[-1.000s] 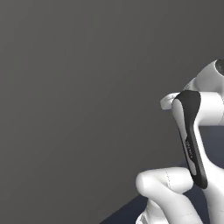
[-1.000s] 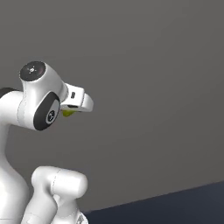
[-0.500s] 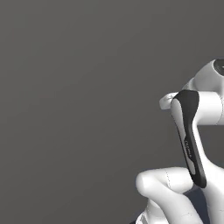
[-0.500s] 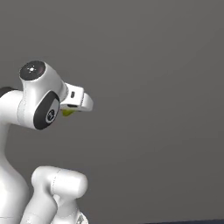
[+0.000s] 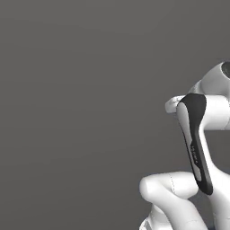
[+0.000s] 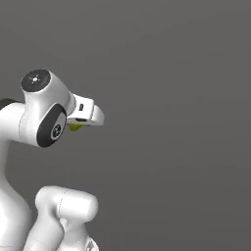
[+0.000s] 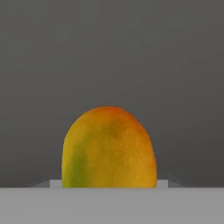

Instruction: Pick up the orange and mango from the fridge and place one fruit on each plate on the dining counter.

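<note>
The gripper (image 6: 78,126) is closed around the yellow-orange mango (image 7: 109,148), held up before a plain grey surface (image 5: 81,99)

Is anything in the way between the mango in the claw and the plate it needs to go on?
Can't tell. The mango sits at the claw, with a plain grey surface beyond it. With no plate or counter to see, the path can't be judged.

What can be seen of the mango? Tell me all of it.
The mango is a smooth oval fruit, yellow-orange with a redder top and a green streak low on one side. In the hand view it stands on end close before the camera, against plain dark grey. Its base is hidden, so any grip on it is not visible. In the right base view a yellow-green sliver peeks from under the hand.
</note>
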{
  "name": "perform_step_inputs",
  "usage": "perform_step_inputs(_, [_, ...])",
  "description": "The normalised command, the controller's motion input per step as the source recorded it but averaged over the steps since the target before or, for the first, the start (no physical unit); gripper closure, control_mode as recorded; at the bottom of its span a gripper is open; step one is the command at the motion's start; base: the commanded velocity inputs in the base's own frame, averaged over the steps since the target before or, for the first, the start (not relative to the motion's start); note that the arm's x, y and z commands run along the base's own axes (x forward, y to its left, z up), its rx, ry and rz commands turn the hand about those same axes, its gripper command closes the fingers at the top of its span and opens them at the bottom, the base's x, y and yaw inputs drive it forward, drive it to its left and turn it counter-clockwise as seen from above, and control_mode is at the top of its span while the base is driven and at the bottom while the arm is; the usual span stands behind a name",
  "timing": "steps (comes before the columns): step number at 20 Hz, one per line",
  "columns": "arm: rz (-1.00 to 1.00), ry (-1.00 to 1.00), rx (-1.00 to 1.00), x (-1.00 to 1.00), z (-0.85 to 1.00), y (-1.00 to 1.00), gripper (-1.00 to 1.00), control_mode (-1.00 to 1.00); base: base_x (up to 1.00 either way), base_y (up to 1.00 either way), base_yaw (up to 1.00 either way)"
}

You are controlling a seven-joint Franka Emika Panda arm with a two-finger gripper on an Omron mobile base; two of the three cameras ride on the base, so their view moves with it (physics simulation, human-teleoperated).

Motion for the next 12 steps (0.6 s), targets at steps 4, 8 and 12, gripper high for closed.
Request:
perform_step_inputs(4, [0.0, 0.0, 0.0, 0.0, 0.0, 0.0, 1.0, 1.0, 1.0, -0.95, 0.41])
perform_step_inputs(8, [0.0, 0.0, 0.0, 0.0, 0.0, 0.0, 1.0, 1.0, 1.0, -0.39, 0.53])
perform_step_inputs(12, [0.0, 0.0, 0.0, 0.0, 0.0, 0.0, 1.0, 1.0, 1.0, -0.32, 0.62])
